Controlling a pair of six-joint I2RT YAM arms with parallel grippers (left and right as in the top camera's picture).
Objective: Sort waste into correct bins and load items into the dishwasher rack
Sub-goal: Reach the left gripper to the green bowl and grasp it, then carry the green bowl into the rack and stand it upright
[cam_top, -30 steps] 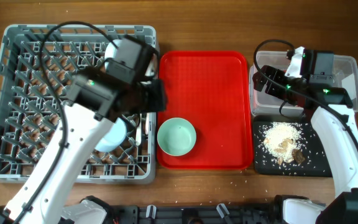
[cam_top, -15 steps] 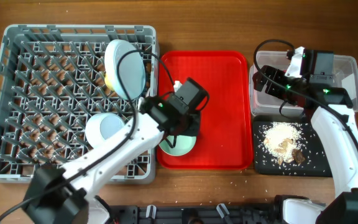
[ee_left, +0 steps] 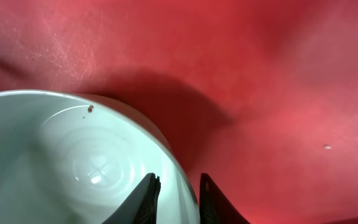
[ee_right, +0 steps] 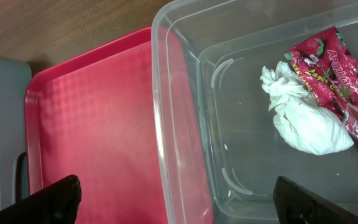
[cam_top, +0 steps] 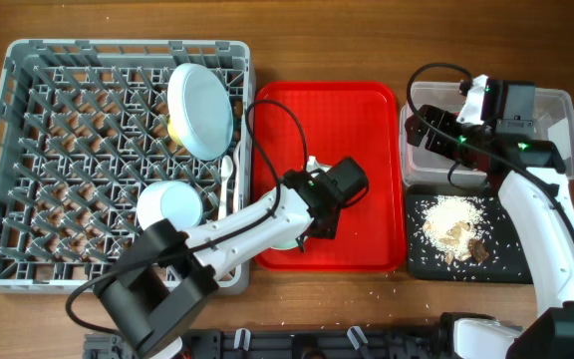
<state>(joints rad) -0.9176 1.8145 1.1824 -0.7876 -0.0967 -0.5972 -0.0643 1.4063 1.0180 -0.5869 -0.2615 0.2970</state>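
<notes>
- Writing: the red snack wrapper (ee_right: 339, 78) is carrying white lettering, but I am not managing to read it. No other labels are showing.
- The wrapper and the crumpled white tissue (ee_right: 306, 124) are lying together in the clear tub (ee_right: 166, 93), touching, at the far side from the right gripper (ee_right: 176, 202).
- The right gripper is hanging wide open over the tub's wall, holding nothing.
- The left gripper (ee_left: 178, 199) is straddling the rim of the pale green bowl (ee_left: 73, 162), one finger inside and one outside, with a narrow gap. I am not able to tell whether it is pinching.
- The bowl is sitting upright on the red tray (ee_left: 260, 74), near its front edge, with bare tray beyond the outer finger.
- Food scraps (cam_top: 453, 221) are lying in the black tray (cam_top: 511, 267), on the worktop (cam_top: 317, 40).
</notes>
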